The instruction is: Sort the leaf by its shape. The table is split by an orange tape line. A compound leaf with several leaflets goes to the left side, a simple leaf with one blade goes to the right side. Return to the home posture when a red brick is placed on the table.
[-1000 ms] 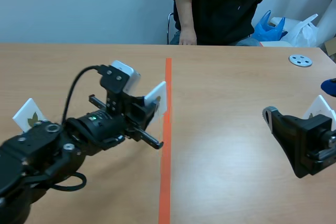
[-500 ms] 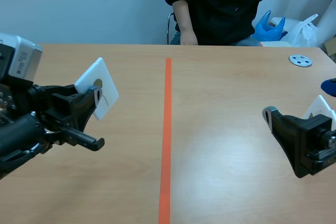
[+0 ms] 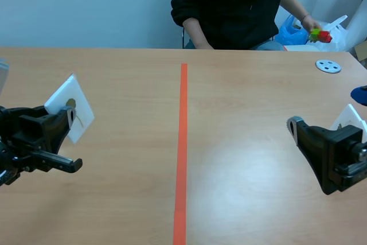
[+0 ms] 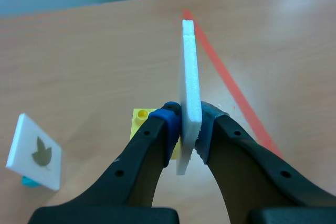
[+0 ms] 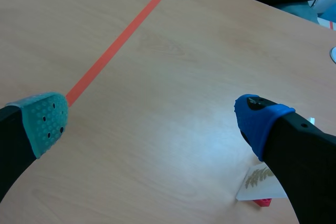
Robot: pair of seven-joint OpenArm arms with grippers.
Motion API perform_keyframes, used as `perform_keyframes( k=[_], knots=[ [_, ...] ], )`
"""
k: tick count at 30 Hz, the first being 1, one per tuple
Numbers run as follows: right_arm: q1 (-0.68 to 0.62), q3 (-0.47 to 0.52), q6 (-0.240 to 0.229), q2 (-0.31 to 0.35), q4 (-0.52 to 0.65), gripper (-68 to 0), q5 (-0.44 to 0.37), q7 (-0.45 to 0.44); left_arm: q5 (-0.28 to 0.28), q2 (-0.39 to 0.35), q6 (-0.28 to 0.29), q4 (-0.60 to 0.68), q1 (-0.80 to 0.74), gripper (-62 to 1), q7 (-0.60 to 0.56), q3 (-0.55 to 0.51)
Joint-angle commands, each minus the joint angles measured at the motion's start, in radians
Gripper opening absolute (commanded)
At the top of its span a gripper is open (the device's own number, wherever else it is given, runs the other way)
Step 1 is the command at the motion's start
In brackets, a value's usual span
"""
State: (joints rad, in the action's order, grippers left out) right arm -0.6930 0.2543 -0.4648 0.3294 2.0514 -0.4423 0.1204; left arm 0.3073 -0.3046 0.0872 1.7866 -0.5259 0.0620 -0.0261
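Evidently we are in the carry-and-place step. Our left gripper [image 4: 186, 121] has its fingers clamped on a white card [image 4: 189, 66], held edge-up off the worktop [image 3: 246, 119] and well to the left of the orange tape line [image 3: 182, 142]. In the scene view the leaf printed on it shows only as a small olive mark half behind a finger, so we cannot tell whether it is compound or simple. Just under the fingers lies a yellow brick [image 4: 139, 124]. Out past the gripper's left finger another card [image 4: 34, 150] stands tilted on a blue base [image 4: 29, 182], bearing a single lobed leaf.

Our right gripper [image 5: 152, 116] hangs over the right half with its fingers wide apart and nothing between them. Near its blue-padded finger a third card [image 5: 260, 179] with a feathery sprig rests on a red base [image 5: 262, 201].

As we judge it, the next move calls for lowering the white card onto the left half, perhaps seating it on the yellow brick. Only then should the fingers part, without knocking the neighbouring card.

Across the worktop a person [image 3: 229, 4] holds a small red and green piece [image 3: 321, 35] in one hand [image 3: 312, 26], off the worktop. Were a red brick set down, we would go to the home posture instead.

As for containers, we see none: no tray, box or bin, so nothing sits in one
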Motion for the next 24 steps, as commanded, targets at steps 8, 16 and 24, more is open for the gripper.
perform_keyframes(
  k=[8,16,24],
  knots=[
    [0.009,0.008,0.001,0.009,0.016,0.4,-0.014,-0.014,0.004,0.005,-0.022,-0.209,0.082,-55.4,-0.089,-0.028],
    [0.009,0.008,0.001,0.009,0.016,0.4,-0.014,-0.014,0.004,0.005,-0.027,-0.451,0.209,-55.4,-0.138,-0.032],
    [0.009,0.008,0.001,0.009,0.016,0.4,-0.013,-0.014,0.027,0.005,-0.035,-0.617,0.274,-55.2,-0.222,-0.032]
  ],
)
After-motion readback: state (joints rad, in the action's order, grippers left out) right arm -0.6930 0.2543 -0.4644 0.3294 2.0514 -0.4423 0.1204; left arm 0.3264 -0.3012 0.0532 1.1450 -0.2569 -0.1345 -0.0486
